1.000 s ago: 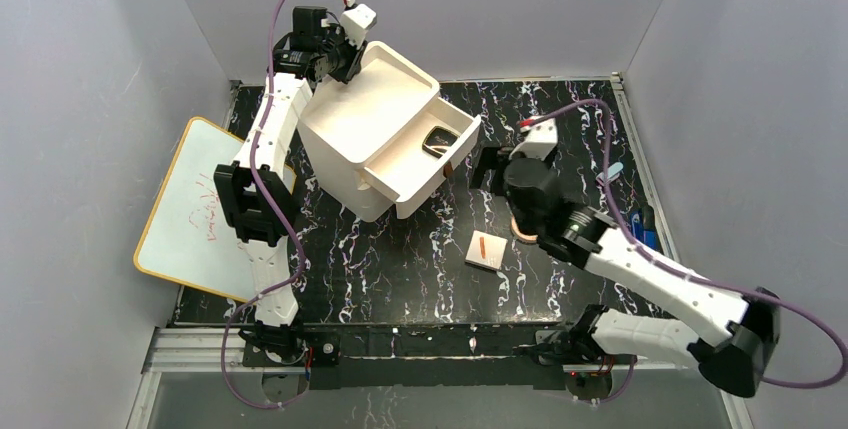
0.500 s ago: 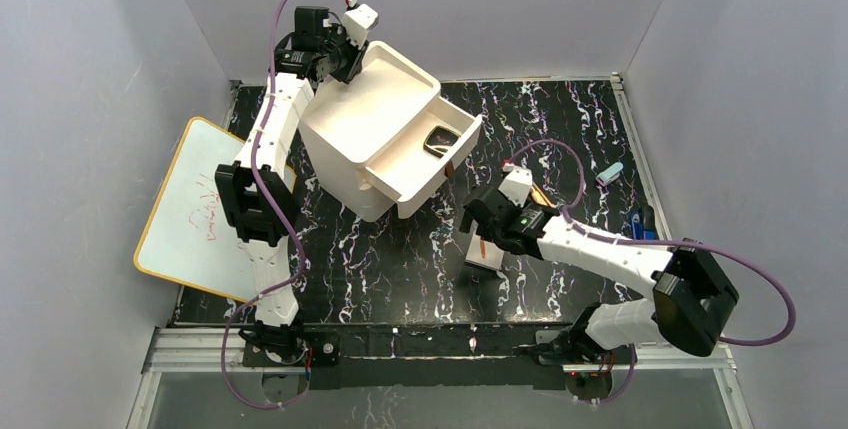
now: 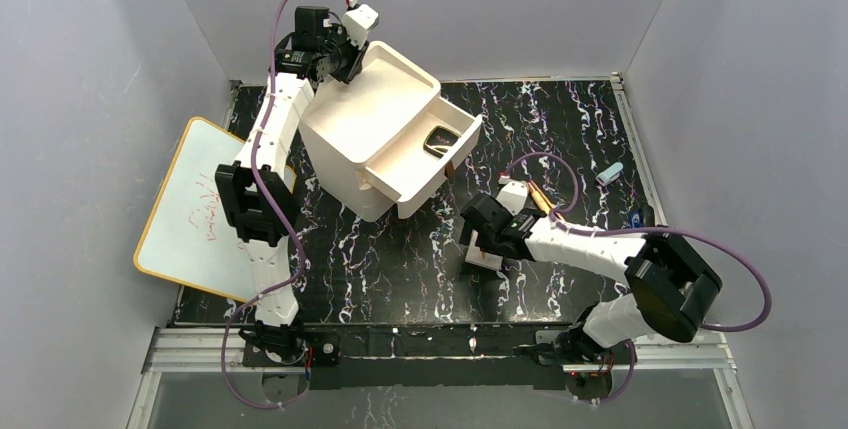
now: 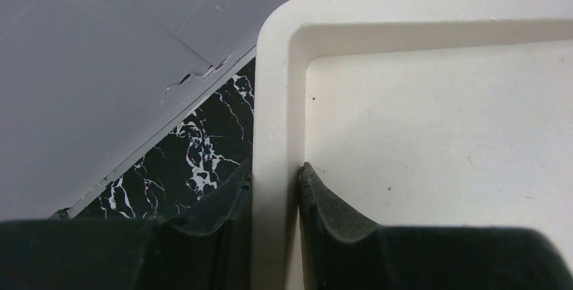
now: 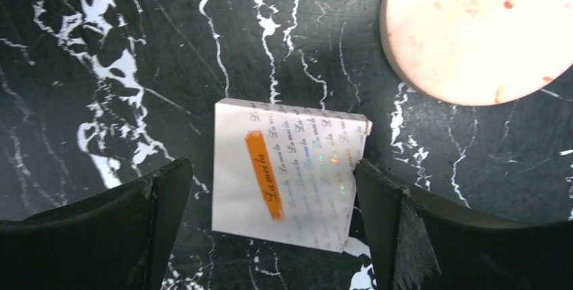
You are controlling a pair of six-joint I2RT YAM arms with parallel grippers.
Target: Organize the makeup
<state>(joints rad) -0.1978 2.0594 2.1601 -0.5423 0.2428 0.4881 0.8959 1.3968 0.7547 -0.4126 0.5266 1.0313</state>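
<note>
A white square pad (image 5: pixel 287 175) with an orange stripe lies flat on the black marble table. My right gripper (image 5: pixel 267 175) is open just above it, one finger on each side, and also shows in the top view (image 3: pixel 483 242). The round tan powder disc (image 5: pixel 480 26) lies just beyond the pad. The black square compact (image 3: pixel 438 141) sits in the open top drawer. Thin wooden sticks (image 3: pixel 540 196) lie beside the right arm. My left gripper (image 4: pixel 273 175) is shut on the rim of the white drawer box (image 4: pixel 432 121), at its far corner (image 3: pixel 335 54). The egg-shaped sponge is out of view.
The white three-drawer box (image 3: pixel 360 119) stands turned at the back left, its open drawer reaching toward the middle. A whiteboard (image 3: pixel 195 211) overhangs the left table edge. A small pale tube (image 3: pixel 610 173) and a blue object (image 3: pixel 641 219) lie at the right.
My right arm has pulled back from the open drawer and come down over the white pad, fingers now either side of it. The left arm and the box have not moved.
</note>
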